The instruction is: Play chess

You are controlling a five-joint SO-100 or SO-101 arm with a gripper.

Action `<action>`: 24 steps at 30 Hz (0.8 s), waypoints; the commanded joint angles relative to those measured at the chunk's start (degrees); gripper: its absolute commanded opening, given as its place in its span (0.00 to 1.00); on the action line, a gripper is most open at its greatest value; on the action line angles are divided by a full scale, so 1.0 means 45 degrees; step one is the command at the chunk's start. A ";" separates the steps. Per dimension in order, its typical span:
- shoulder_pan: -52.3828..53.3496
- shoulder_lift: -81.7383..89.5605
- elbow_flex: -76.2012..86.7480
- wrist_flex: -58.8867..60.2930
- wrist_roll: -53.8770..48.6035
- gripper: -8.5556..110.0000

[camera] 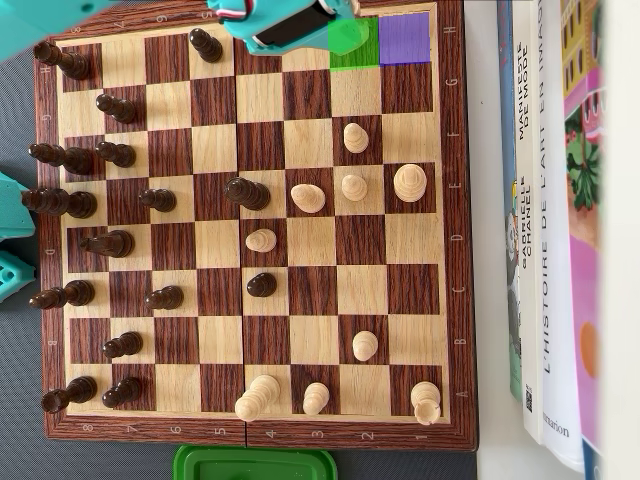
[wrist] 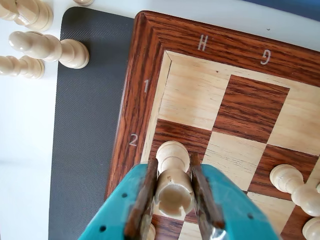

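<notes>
Claw clamped around a pale rook just below its crown, base over square H2 of the board; light, rigid, smooth wood, apt to slip

The board is dark and light wood with a reddish frame carrying white letters and numbers; in the wrist view the H, G, 1 and 2 marks show near its corner.

A cream rook stands upright at the H2 square, clamped between the two fingers; its notched top faces the wrist camera.

In the overhead view, dark pieces crowd the 9 o'clock side, most standing in two columns, with two dark pawns advanced toward the middle. Cream pieces are scattered from the centre toward 3 and 6 o'clock. Two squares at 12 o'clock are tinted green and purple.
</notes>
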 commanded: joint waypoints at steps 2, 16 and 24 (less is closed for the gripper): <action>0.0117 0.0098 -0.0117 -0.0156 -0.0020 0.14; 0.0078 0.0020 0.0195 -0.0176 -0.0020 0.14; 0.0039 -0.0313 0.0098 -0.0352 -0.0020 0.14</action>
